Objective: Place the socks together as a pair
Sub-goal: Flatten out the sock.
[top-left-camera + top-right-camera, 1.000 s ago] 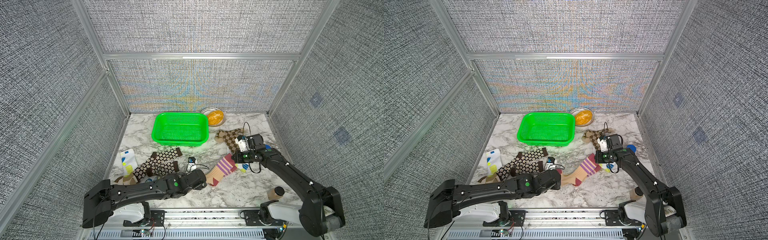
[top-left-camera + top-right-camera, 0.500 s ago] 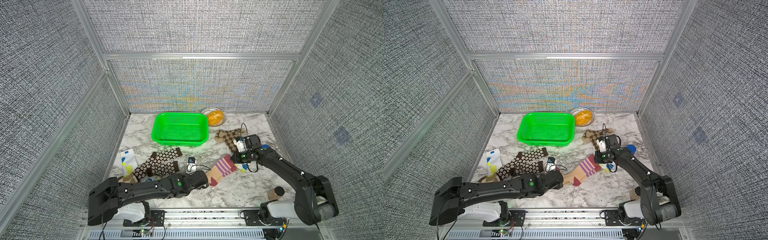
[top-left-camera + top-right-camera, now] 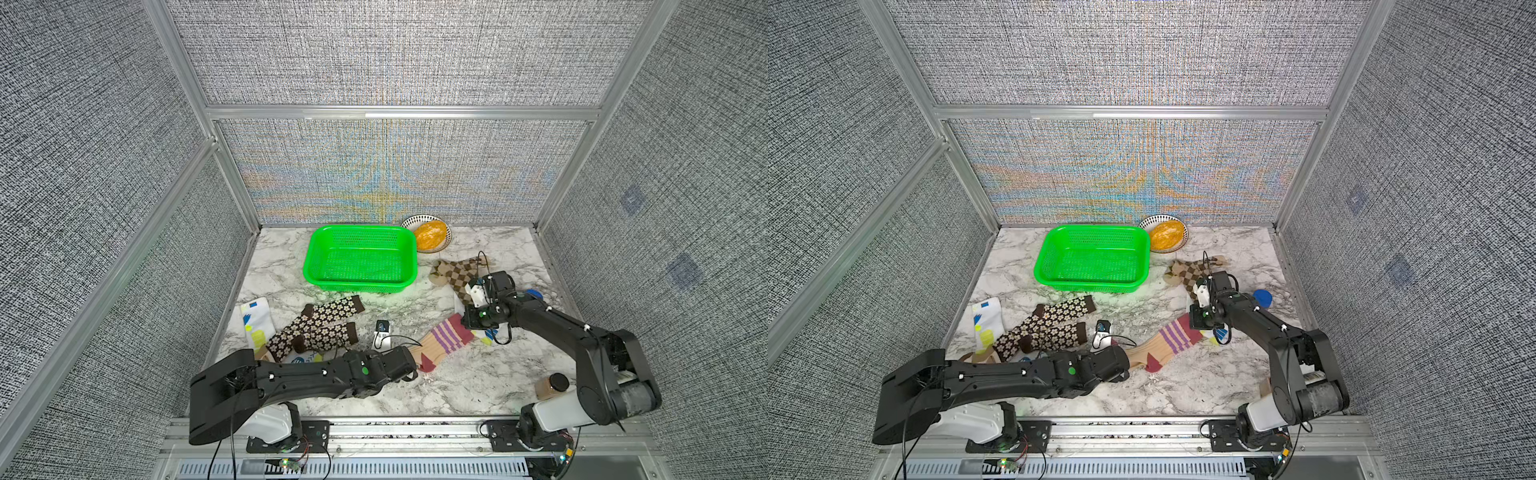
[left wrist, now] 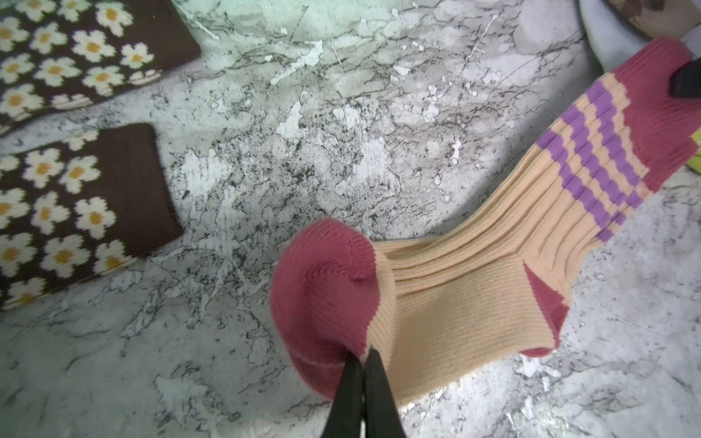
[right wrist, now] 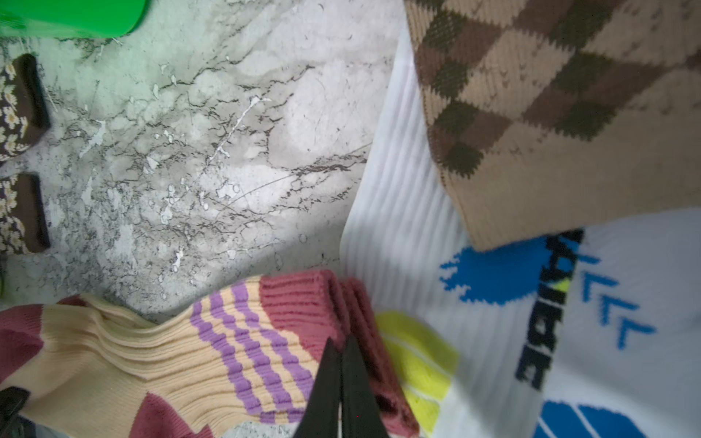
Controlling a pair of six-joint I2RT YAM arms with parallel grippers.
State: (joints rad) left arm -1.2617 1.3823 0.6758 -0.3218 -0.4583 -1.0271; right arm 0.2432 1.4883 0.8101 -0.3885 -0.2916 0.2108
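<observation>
The left tool (image 4: 365, 358) has its jaws closed tight on the dark red toe of the peach purple-striped sock (image 3: 442, 345). The right tool (image 5: 341, 347) grips the same sock's red cuff, so it stretches between the two, slanting across the lower centre of both top views over the marble tabletop (image 3: 457, 386). Under the cuff end lies a white sock with blue and yellow patches (image 5: 614, 303), and the tan-brown diamond check sock (image 3: 457, 272) overlaps it, right of centre. Left of the striped sock, two brown cream-flowered socks (image 3: 320, 328) lie side by side, touching. Another white patched sock (image 3: 255, 318) lies just beside them at the lower left. Near the back wall a green basket (image 3: 357, 287) stands next to a patterned bowl (image 3: 415, 219). A brown jar (image 3: 552, 384) with a dark lid stands at the lower right.
</observation>
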